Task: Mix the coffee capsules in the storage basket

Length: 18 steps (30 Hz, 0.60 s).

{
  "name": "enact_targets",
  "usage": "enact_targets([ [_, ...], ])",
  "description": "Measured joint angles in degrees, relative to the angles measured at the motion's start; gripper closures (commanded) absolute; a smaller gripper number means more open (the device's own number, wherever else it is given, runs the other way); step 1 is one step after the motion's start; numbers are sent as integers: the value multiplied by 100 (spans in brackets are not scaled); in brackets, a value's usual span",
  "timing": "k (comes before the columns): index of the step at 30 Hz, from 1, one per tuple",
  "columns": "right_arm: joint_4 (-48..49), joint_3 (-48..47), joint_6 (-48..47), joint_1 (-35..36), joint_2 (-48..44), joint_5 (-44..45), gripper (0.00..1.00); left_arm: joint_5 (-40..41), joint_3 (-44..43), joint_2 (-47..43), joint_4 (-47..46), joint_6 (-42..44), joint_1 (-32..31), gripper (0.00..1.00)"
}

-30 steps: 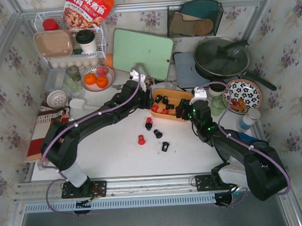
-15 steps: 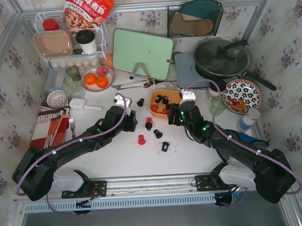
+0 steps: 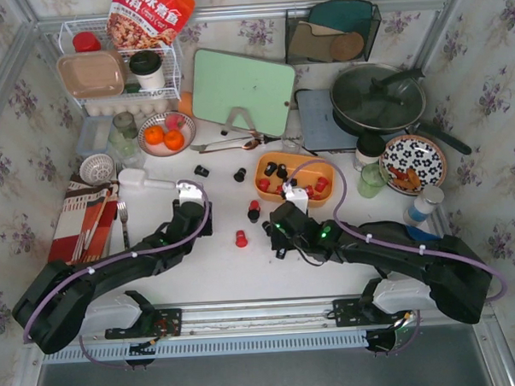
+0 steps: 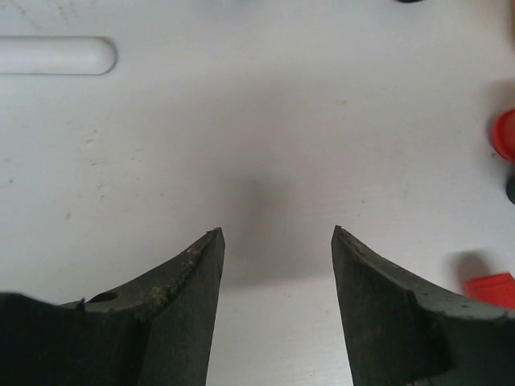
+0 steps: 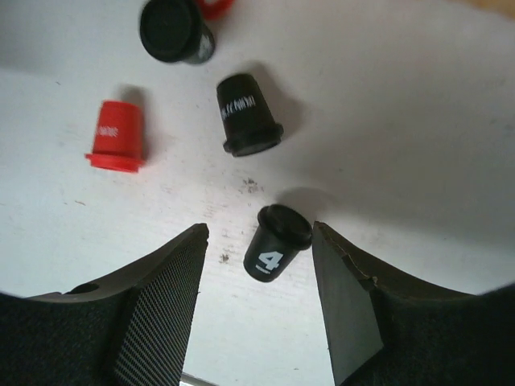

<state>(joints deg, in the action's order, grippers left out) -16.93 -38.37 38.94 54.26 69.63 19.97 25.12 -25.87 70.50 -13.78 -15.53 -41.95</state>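
Observation:
The orange storage basket [image 3: 303, 164] sits at mid-table with several red and black coffee capsules in it. Loose capsules lie on the white table: two black ones [image 3: 202, 171] [image 3: 240, 174] to its left, a black and red pair [image 3: 253, 212], a red one [image 3: 240, 239] and a black one [image 3: 269, 228]. My right gripper [image 3: 283, 241] [image 5: 259, 227] is open, its fingers either side of a black capsule marked "4" [image 5: 276, 242] [image 3: 281, 253], not gripping it. My left gripper [image 3: 195, 217] [image 4: 277, 231] is open and empty, low over bare table left of the loose capsules.
A white scoop [image 3: 141, 179] and a folded cloth [image 3: 83, 218] lie on the left. A bowl of oranges [image 3: 165, 133], a spoon [image 3: 225, 145], a green cutting board [image 3: 243, 91], a pan [image 3: 377, 98], a floral plate [image 3: 413, 162] and a green glass [image 3: 372, 179] stand behind and right.
My left gripper has pulled back from the basket towards the near left. My right gripper has swung from the basket's front right down and left over the loose capsules.

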Motion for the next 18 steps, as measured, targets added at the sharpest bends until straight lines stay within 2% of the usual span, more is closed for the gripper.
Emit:
enact_targets([
  [7, -361, -9, 605, 365, 378, 101, 41, 507, 87, -98, -9, -280, 0, 40],
  [11, -455, 125, 914, 466, 396, 223, 47, 608, 87, -85, -9, -350, 0, 40],
  [18, -396, 308, 1220, 494, 428, 308, 48, 678, 44, 7, -7, -409, 2, 39],
])
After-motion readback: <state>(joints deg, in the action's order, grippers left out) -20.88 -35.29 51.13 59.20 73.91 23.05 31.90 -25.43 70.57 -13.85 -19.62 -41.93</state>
